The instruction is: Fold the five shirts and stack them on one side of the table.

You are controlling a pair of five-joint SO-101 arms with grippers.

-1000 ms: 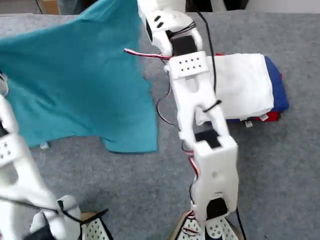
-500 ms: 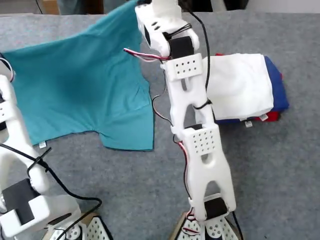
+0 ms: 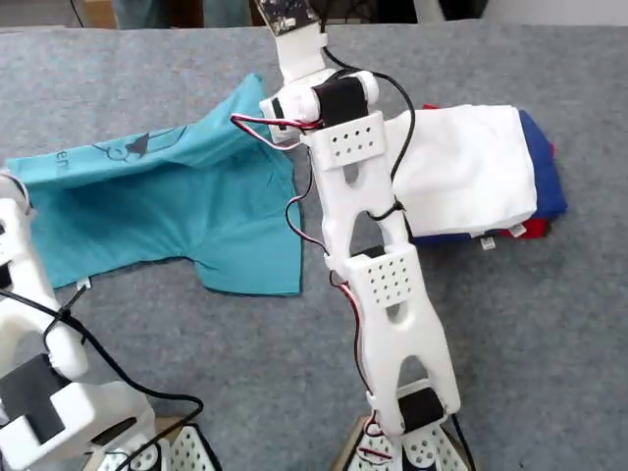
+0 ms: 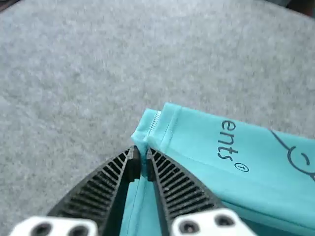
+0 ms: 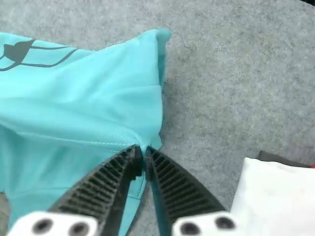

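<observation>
**A:** What covers the tabletop (image 3: 549,324)?

**B:** Grey, felt-like cloth from edge to edge. Beyond its far edge a thin strip of room shows, with dark shapes I cannot make out.

**A:** Where is the stack?

**B:** The stack (image 3: 461,191) sits near one side of the tabletop. A folded white shirt (image 3: 481,147) is on top, a blue shirt (image 3: 549,182) is under it, and a red shirt (image 3: 535,230) peeks out lowest.

**A:** And the teal shirt?

**B:** The teal shirt (image 3: 167,211) lies beside the stack and apart from it. Its far edge is doubled over so that a dark print faces up. The right arm stretches across the gap between shirt and stack.

**A:** The claws?

**B:** The left claw (image 4: 140,162) is pinched together on the teal shirt's hemmed corner farthest from the stack, low over the grey cloth. The right claw (image 5: 142,160) is clamped on the shirt's edge nearest the stack, with the white shirt's corner just beyond it.
</observation>
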